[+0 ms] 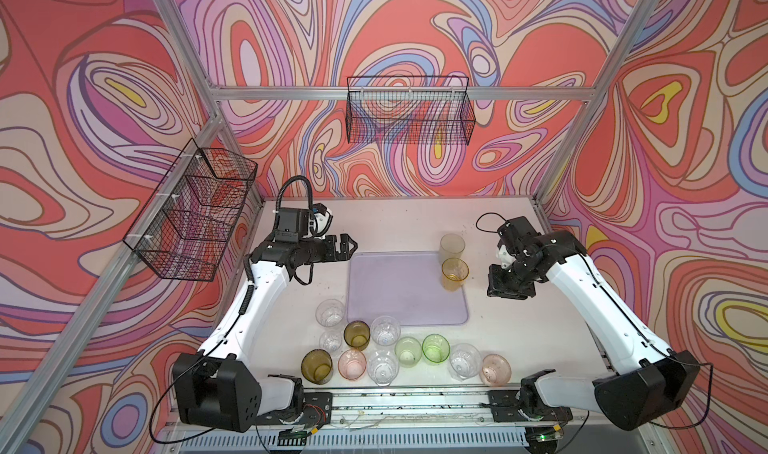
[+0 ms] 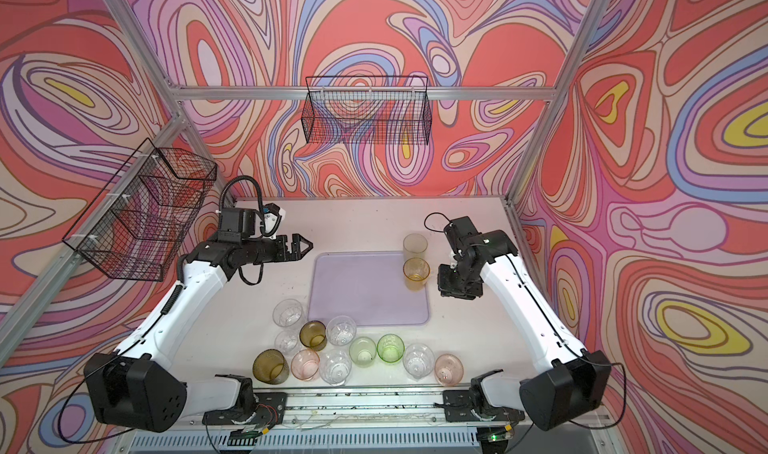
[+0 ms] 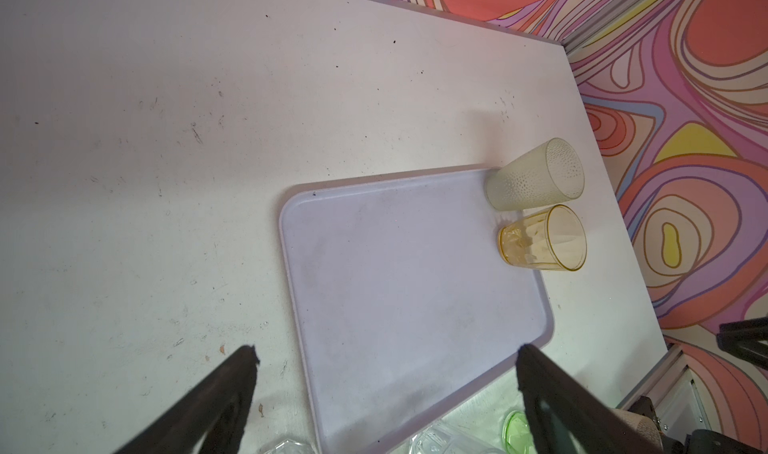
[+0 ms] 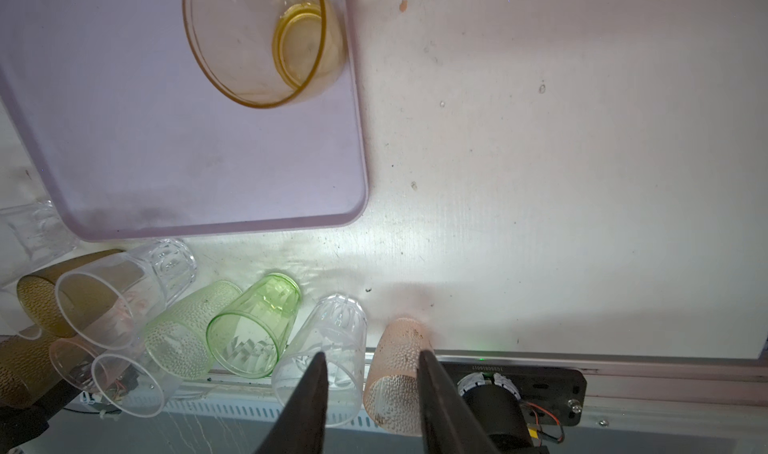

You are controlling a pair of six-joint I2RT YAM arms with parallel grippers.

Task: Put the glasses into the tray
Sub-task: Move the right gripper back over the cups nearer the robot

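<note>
The right gripper (image 4: 370,358), partly open and empty, hovers just right of the tray (image 1: 395,298). At the tray's far right stand a yellow glass (image 1: 454,273) and a taller pale glass (image 1: 452,246). The left gripper (image 3: 386,353) is wide open and empty. Eleven glasses (image 1: 385,329) crowd the near table (image 1: 519,327): five clear, two olive, two pink, two green.

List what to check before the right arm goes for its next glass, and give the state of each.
1. Right gripper empty, jaws apart: ok.
2. Left gripper open, empty, off to the tray's far left: ok.
3. Yellow glass upright inside the tray, at its right edge: ok.
4. Tall pale glass fully inside the tray: cannot tell; it stands at the far right corner.
5. Bare room in the tray: ok.
6. Nothing left outside the tray: not ok; eleven glasses stand on the table, a pink glass nearest the right arm, a clear glass close beside it.
</note>
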